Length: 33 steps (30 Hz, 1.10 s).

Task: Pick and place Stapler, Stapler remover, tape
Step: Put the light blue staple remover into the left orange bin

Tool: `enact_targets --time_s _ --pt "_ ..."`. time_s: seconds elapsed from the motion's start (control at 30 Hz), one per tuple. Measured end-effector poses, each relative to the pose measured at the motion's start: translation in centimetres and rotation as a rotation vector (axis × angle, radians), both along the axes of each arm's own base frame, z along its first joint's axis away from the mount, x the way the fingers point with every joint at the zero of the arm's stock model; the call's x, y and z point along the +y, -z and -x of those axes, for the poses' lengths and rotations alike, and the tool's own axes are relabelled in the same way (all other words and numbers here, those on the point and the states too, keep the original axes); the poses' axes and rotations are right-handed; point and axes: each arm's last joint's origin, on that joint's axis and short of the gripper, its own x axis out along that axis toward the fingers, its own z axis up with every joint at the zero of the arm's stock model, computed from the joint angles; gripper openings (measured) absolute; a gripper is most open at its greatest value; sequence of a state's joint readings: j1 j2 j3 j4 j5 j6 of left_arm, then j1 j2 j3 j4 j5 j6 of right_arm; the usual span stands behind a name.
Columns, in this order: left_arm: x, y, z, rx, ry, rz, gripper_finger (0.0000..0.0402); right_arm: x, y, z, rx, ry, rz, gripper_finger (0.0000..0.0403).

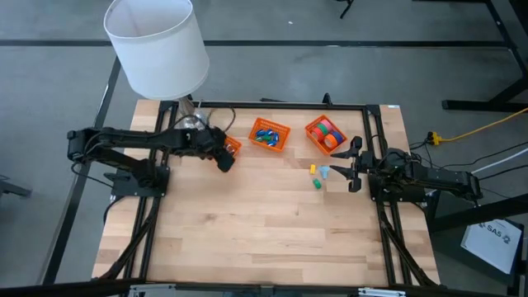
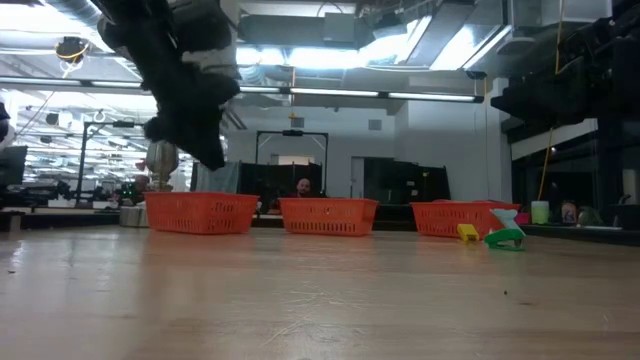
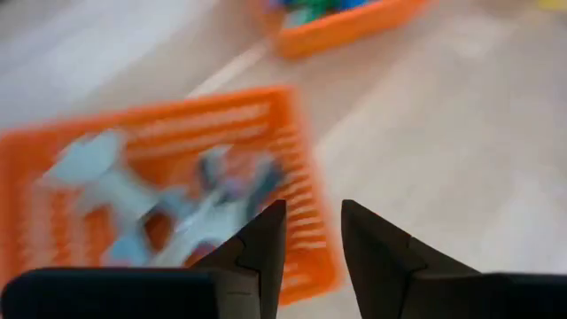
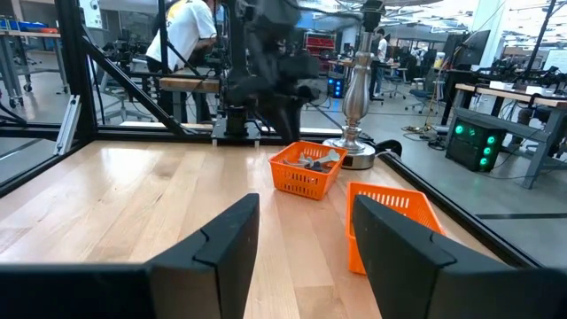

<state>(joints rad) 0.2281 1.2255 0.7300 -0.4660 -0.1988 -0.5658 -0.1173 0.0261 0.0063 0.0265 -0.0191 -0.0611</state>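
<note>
The wooden surface (image 1: 247,223) is the largest thing here, and a white lampshade (image 1: 157,45) stands over its far left corner. Three orange baskets sit in a row along the far side. The left basket (image 4: 306,168) lies just below and ahead of the left gripper (image 3: 312,232); it holds grey metal pieces, which look like staple removers (image 3: 168,199), though they are blurred. The left fingers stand a little apart with nothing between them, so I judge that an item is just let go there. The middle basket (image 1: 270,134) holds blue and green pieces, and I cannot tell what they are. The right basket (image 1: 324,134) holds the tape rolls (image 1: 330,132) in red, pink, green, orange and blue.

The right gripper (image 1: 353,165) waits at the right side, its fingers wide apart and holding nothing. Just beside them, toward the middle of the surface, lie the smallest things: a yellow piece (image 1: 313,169), a pale blue piece (image 1: 324,172) and a green piece (image 1: 316,184).

The risk I see is at the left basket. The left fingers hang close over its near rim, so a low retreat could catch the rim and tip the light basket. On the right, the three small pieces lie close together; wide fingers coming down on one may push the others away.
</note>
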Motion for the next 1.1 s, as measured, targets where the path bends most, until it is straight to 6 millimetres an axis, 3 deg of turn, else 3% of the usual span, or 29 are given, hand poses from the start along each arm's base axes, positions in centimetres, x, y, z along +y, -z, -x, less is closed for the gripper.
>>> enact_targets --time_s 0.37,0.77,0.9,1.1 --pt "-5.8 -1.5 -1.7 -0.084 0.322 -0.312 0.0108 0.0 0.0 0.0 0.0 0.0 0.0 0.0188" --pt "-10.8 -3.1 -1.6 -0.247 0.597 -0.358 0.0109 0.0 0.0 0.0 0.0 0.0 0.0 0.0188" --pt "-11.3 -2.6 -1.2 -0.352 0.615 -0.388 0.0106 0.0 0.0 0.0 0.0 0.0 0.0 0.0188" --pt "-11.3 0.1 0.2 -0.571 0.649 -0.4 0.0111 0.0 0.0 0.0 0.0 0.0 0.0 0.0188"
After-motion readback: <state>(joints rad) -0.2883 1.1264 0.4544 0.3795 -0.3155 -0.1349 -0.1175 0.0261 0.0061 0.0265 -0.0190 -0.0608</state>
